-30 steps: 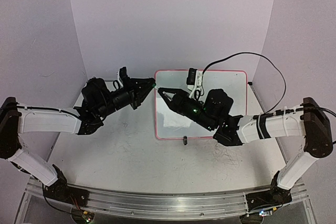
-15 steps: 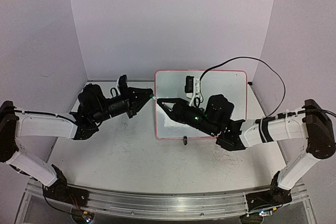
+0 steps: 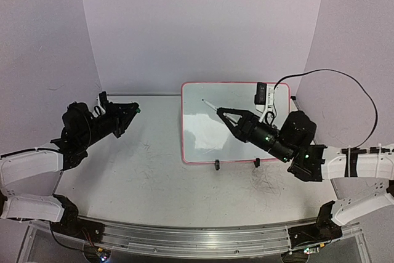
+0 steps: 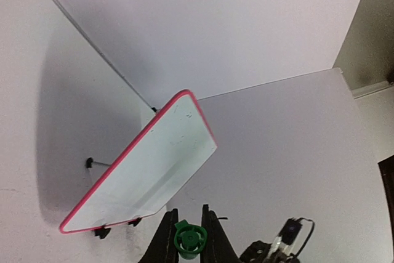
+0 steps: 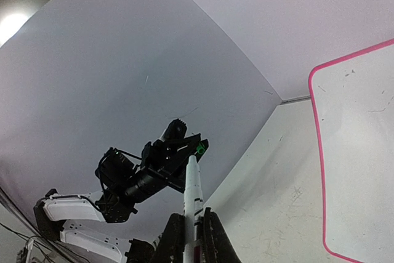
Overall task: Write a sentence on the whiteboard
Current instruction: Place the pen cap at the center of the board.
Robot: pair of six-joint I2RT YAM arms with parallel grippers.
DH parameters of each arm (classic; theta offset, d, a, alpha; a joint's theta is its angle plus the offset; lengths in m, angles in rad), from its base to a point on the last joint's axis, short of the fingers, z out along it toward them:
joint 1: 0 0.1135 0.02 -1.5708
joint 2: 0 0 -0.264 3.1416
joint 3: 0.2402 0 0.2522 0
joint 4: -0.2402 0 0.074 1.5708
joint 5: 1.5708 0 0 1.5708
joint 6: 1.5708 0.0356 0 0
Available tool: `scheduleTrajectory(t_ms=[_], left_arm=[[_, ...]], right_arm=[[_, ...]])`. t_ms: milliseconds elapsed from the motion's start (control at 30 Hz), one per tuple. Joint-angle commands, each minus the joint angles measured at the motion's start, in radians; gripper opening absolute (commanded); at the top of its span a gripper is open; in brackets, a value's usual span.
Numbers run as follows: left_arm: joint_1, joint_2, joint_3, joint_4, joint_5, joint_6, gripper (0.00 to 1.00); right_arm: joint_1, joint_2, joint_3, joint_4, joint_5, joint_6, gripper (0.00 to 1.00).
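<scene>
The whiteboard point(image 3: 237, 100), white with a pink-red frame and two black clip feet, stands tilted at the table's back centre; it also shows in the left wrist view point(image 4: 148, 170) and the right wrist view point(image 5: 357, 152). No green sentence shows on it. My right gripper point(image 3: 220, 112) is shut on a white marker point(image 3: 210, 106), its bare tip raised over the board's left part; the marker runs up from the jaws in the right wrist view point(image 5: 192, 195). My left gripper point(image 3: 134, 109) is shut on the green marker cap point(image 4: 188, 239), at the left, apart from the board.
A black cable point(image 3: 332, 78) loops from the right arm past the board's right edge. The scuffed white tabletop point(image 3: 154, 164) lies in front of the board. Purple walls point(image 3: 203, 23) close the back and sides.
The two grippers have pulled apart. The left one moved left with the green cap. The right one moved right with the uncapped marker.
</scene>
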Motion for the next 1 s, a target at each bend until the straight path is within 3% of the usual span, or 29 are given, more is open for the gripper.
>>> scheduleTrajectory(t_ms=[0,167,300,400,633,967], left_arm=[[0.001,0.039,0.017,-0.367,-0.004,0.175,0.00],[-0.073,0.189,0.119,-0.728,-0.104,0.367,0.00],[-0.180,0.225,0.134,-0.807,-0.262,0.387,0.00],[-0.226,0.266,0.141,-0.852,-0.325,0.381,0.00],[-0.231,0.332,0.146,-0.876,-0.308,0.394,0.00],[-0.231,0.383,0.159,-0.876,-0.309,0.409,0.11]], right_arm=[[0.002,-0.119,-0.021,-0.139,0.089,-0.125,0.00],[0.000,-0.174,0.007,-0.241,0.205,-0.233,0.00],[-0.001,-0.177,0.041,-0.287,0.237,-0.287,0.00],[-0.001,-0.182,0.049,-0.294,0.257,-0.298,0.00],[-0.001,-0.188,0.050,-0.295,0.253,-0.303,0.00],[-0.001,-0.207,0.034,-0.294,0.251,-0.295,0.00]])
